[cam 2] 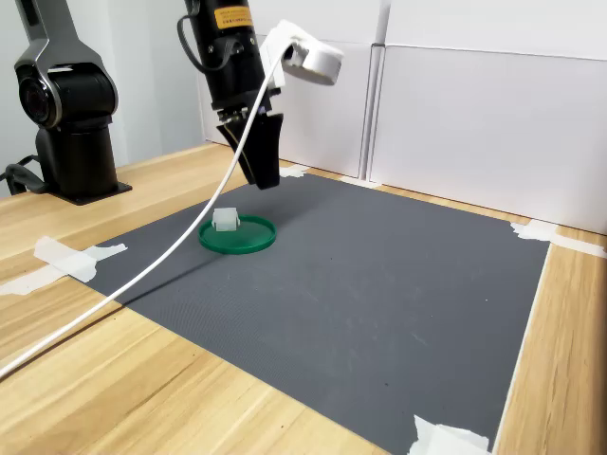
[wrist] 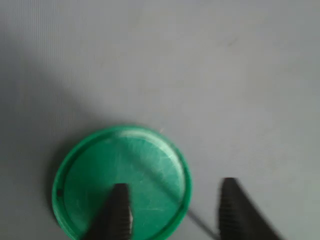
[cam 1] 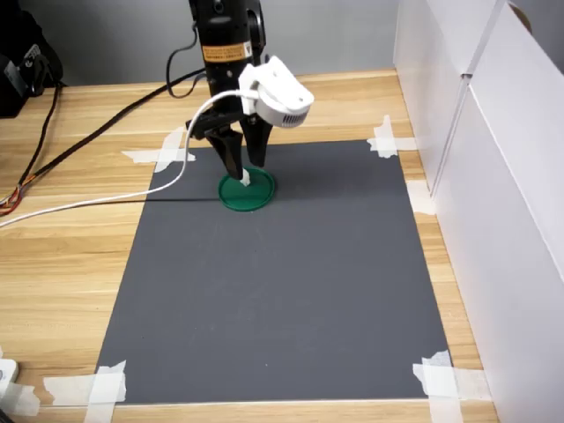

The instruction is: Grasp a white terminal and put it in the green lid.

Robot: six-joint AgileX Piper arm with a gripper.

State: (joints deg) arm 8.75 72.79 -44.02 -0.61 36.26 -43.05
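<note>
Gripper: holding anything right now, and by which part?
Nothing. The gripper is open above the green lid, and the white terminal sits on the lid, clear of the fingers in the second exterior view.

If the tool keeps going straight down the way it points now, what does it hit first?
Probably the green lid. The tool hangs open just above it, pointing down, and the white terminal already sits inside. In the wrist view one finger is over the lid, the other over the gray mat.

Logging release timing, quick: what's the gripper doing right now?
Gripper: open, jaws apart and holding nothing, raised above the lid; the terminal sits free in it.
</note>
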